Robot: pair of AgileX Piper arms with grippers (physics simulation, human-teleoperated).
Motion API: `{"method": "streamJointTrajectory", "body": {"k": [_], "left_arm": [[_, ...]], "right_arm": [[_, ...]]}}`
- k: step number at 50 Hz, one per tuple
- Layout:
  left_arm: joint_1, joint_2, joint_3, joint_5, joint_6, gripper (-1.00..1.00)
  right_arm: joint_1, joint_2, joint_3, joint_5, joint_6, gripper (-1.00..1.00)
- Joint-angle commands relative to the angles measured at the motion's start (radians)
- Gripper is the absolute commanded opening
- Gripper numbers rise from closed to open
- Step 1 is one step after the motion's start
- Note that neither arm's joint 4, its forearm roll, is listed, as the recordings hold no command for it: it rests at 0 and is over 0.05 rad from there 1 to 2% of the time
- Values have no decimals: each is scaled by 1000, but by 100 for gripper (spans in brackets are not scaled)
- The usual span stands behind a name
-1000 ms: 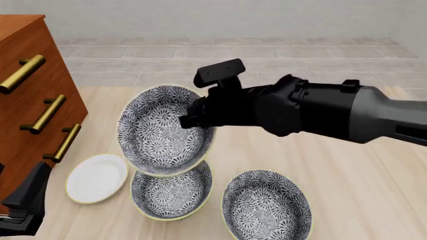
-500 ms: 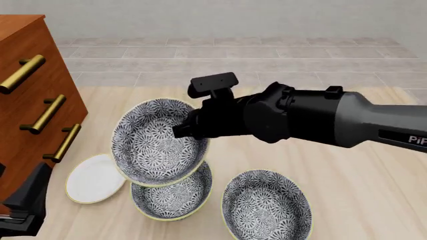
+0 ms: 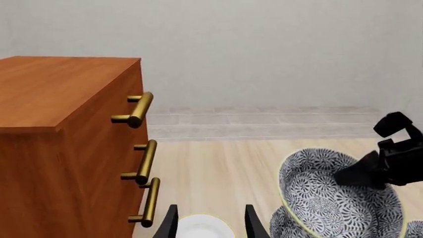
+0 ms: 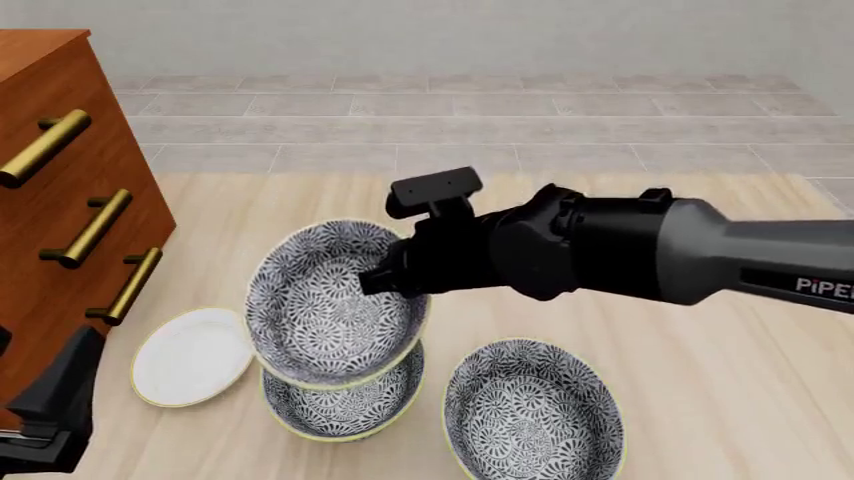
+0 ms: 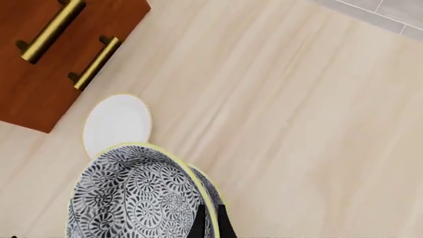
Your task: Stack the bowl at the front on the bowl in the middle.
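My right gripper (image 4: pixel 380 281) is shut on the right rim of the bowl at the front (image 4: pixel 327 305), a deep grey-and-white floral bowl with a cream-yellow rim. The bowl hangs tilted, its open side turned toward the camera. Directly under it on the table sits the bowl in the middle (image 4: pixel 340 405), mostly covered; I cannot tell whether they touch. In the right wrist view the fingers (image 5: pixel 198 224) pinch the held bowl's rim (image 5: pixel 132 198), with a sliver of the lower bowl (image 5: pixel 210 188) beside it. My left gripper (image 3: pixel 210 225) is open near the front left, holding nothing.
A third floral bowl (image 4: pixel 534 420) sits at the front right. A flat white plate (image 4: pixel 194 355) lies left of the bowls. A wooden drawer cabinet (image 4: pixel 67 200) with brass handles stands along the left side, near the left arm (image 4: pixel 54 410).
The right gripper has brought the held bowl down and a little to the right, closer over the lower bowl and less steeply tilted. The left arm has not moved.
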Motion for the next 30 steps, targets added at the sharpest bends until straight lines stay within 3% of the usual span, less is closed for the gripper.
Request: {"method": "streamJointTrajectory", "body": {"k": [1, 6, 9, 13, 30], "left_arm": [[-5, 0, 1, -2, 1, 100], [-3, 0, 2, 2, 15, 100], [7, 0, 1, -11, 59, 100], [3, 0, -1, -11, 5, 100], [-4, 0, -1, -15, 4, 100]], "right_arm": [[1, 1, 14, -15, 0, -100], [12, -9, 17, -17, -3, -100], [13, -11, 15, -16, -3, -100], [17, -2, 22, -27, 8, -100], [21, 25, 50, -70, 13, -100]]}}
